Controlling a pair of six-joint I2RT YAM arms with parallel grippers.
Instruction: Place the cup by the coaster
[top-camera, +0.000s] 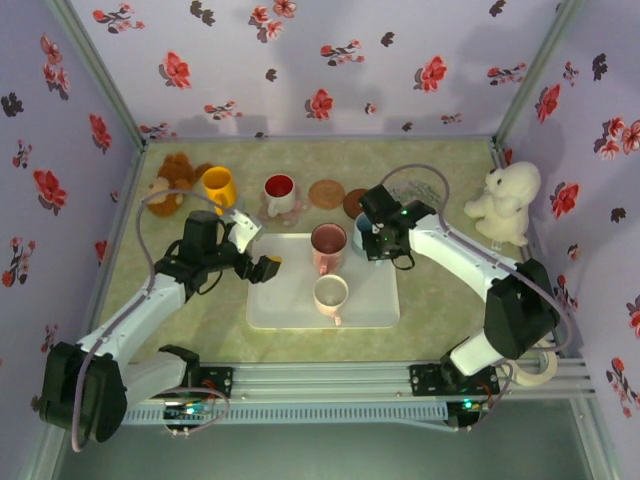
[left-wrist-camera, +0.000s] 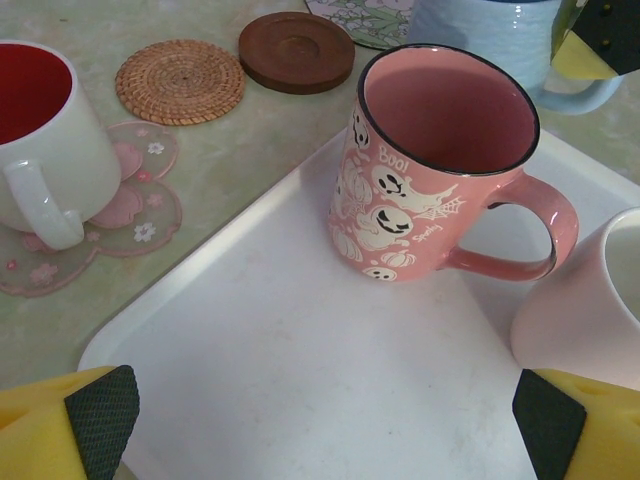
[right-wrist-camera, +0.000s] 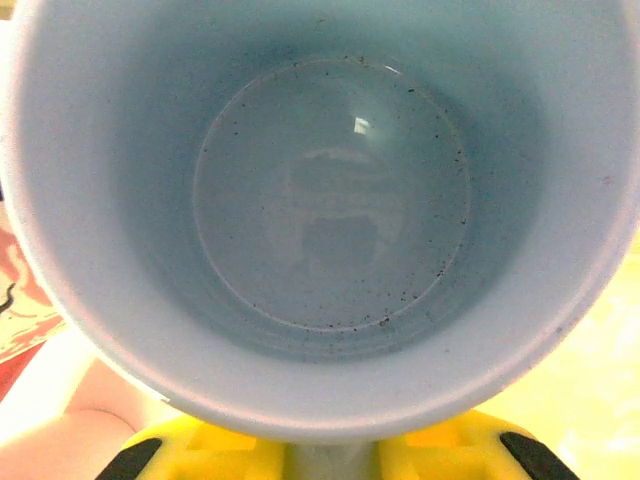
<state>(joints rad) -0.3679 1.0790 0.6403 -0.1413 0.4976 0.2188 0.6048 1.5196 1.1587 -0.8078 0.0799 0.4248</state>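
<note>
The right tool (top-camera: 374, 240) is clamped on the handle of the blue cup (top-camera: 359, 233), and the right wrist view looks straight down into the cup, which is upright and empty. The cup is at the far right corner of the white tray (top-camera: 375, 308); I cannot tell if its base rests there or hangs just above. The dark brown coaster (top-camera: 353, 203) lies on the surface just beyond the cup, toward the far wall, with a woven coaster (top-camera: 326, 193) beside it on the left. So I judge the coming move is a short carry away from the robot. The left tool (top-camera: 258, 246), its fingers wide apart and holding nothing, hovers over the tray's left side facing the pink mug (top-camera: 328, 245), so the right arm is nearer.
</note>
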